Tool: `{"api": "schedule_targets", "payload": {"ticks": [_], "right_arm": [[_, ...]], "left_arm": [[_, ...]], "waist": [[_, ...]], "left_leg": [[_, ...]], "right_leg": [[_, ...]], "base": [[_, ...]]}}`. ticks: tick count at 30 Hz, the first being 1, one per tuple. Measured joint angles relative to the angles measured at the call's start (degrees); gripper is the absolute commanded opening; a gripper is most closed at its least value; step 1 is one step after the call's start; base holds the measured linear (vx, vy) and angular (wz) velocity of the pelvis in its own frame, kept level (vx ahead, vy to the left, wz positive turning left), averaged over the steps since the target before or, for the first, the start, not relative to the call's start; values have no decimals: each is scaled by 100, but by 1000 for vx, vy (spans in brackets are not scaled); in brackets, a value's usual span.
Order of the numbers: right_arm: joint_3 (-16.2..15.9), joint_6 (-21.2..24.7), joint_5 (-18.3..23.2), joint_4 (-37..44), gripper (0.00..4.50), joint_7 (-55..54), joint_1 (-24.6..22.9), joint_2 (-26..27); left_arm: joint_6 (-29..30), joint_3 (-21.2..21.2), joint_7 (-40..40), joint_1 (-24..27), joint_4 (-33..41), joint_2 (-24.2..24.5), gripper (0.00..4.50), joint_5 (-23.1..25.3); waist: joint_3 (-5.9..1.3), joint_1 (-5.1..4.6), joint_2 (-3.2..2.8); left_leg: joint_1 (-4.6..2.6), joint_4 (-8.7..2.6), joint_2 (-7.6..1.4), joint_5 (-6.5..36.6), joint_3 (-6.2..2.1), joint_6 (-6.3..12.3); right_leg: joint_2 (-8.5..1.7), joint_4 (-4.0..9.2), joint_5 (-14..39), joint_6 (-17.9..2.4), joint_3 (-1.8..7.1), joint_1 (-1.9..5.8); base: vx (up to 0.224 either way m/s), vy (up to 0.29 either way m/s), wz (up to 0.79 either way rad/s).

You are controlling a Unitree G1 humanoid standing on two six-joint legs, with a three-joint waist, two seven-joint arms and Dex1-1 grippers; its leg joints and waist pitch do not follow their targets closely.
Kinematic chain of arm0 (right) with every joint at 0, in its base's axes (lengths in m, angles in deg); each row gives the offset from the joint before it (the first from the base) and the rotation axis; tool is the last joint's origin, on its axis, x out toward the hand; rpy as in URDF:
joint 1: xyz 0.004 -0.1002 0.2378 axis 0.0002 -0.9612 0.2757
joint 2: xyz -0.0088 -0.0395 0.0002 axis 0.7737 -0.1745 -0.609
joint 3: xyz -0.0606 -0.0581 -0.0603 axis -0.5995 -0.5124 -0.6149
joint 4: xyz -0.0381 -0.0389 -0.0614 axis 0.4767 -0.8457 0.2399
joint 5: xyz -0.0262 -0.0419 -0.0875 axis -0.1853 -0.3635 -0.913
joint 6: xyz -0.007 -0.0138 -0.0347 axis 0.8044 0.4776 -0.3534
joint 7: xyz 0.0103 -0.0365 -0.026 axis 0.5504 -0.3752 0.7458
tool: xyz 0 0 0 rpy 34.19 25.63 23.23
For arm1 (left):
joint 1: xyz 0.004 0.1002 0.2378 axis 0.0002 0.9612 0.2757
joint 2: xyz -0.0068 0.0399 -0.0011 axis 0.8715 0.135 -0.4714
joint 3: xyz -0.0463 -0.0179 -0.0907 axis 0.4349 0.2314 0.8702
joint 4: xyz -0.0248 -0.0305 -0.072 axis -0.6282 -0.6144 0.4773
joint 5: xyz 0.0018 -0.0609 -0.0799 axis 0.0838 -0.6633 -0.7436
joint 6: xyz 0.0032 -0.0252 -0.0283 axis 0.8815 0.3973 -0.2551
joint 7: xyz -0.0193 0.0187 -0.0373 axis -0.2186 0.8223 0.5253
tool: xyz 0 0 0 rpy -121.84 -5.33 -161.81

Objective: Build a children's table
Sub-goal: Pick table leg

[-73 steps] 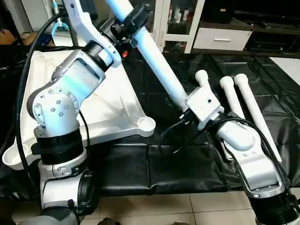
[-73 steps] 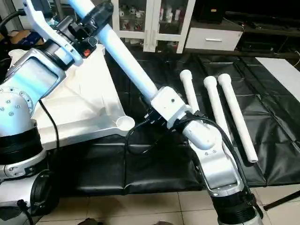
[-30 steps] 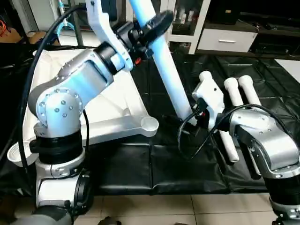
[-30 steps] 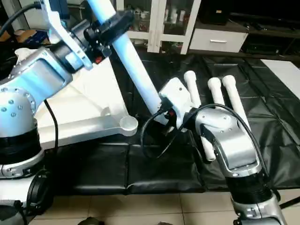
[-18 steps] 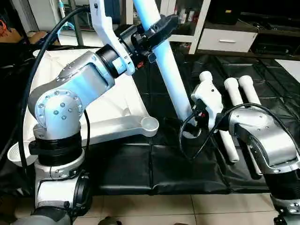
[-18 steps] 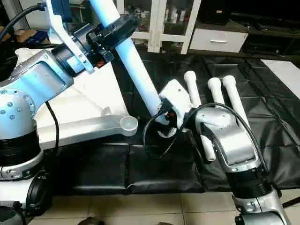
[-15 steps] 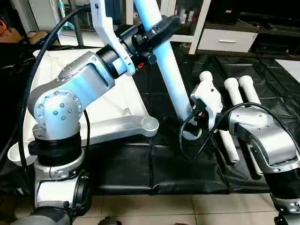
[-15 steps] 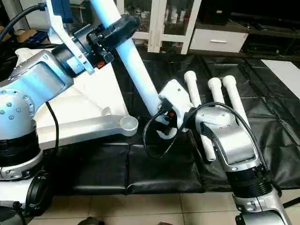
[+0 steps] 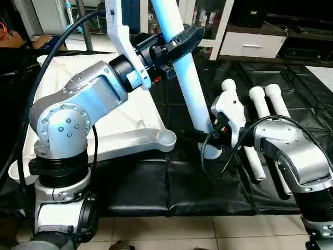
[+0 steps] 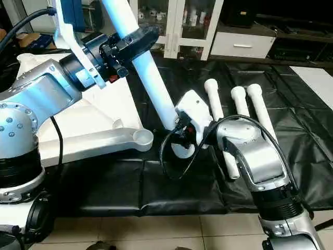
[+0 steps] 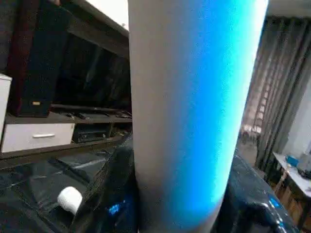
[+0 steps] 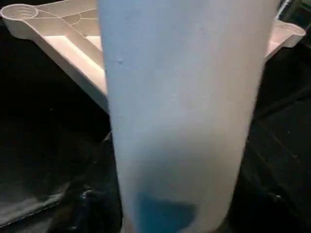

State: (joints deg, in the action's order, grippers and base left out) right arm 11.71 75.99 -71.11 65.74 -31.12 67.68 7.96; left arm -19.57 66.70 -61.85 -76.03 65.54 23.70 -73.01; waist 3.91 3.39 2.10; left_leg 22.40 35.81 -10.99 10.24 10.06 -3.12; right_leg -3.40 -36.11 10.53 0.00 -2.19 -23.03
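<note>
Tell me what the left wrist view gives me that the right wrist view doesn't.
Left wrist view: behind the tube, the rounded end of a spare leg on the black mat, a white drawer unit and curtains. Right wrist view: the tabletop, ribbed underside up, with a corner socket. Both: the held white leg close up, over the mat.

Left arm raised high, silver forearm angled up and across toward centre, wrist bent, left pincer [image 9: 177, 42] with black fingers clamped around the upper part of a steeply tilted white tube leg [image 9: 187, 88]. Right arm lower, elbow bent, forearm reaching inward from the right side, right pincer [image 10: 179, 139] at the leg's lower flared end, black fingers on either side of it.
</note>
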Motion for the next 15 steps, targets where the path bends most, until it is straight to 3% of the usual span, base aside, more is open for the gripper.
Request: {"api": "schedule_targets", "payload": {"ticks": [6, 9, 15], "right_arm": [[-44, 0, 2, 17, 190, 2, -22, 9], [-44, 0, 8, 20, 186, -35, -115, 88], [86, 28, 109, 21, 185, -238, -140, 146]], "left_arm": [[6, -77, 28, 0, 44, 68, 159, 3], [187, -16, 4, -6, 38, 44, 229, -78], [269, 27, 19, -9, 15, 83, 271, -225]], "waist": [[0, 0, 0], [0, -2, 0], [0, 4, -1]], "left_leg": [[-1, 0, 0, 0, 0, 0], [-1, 0, 0, 0, 0, 0], [-2, 0, 0, 0, 0, 0]], "right_leg": [[0, 0, 0, 0, 0, 0], [0, 0, 0, -1, 1, 1], [0, -1, 0, -1, 0, 1]], "base": [[0, 0, 0], [0, 0, 0], [0, 0, 0]]}}
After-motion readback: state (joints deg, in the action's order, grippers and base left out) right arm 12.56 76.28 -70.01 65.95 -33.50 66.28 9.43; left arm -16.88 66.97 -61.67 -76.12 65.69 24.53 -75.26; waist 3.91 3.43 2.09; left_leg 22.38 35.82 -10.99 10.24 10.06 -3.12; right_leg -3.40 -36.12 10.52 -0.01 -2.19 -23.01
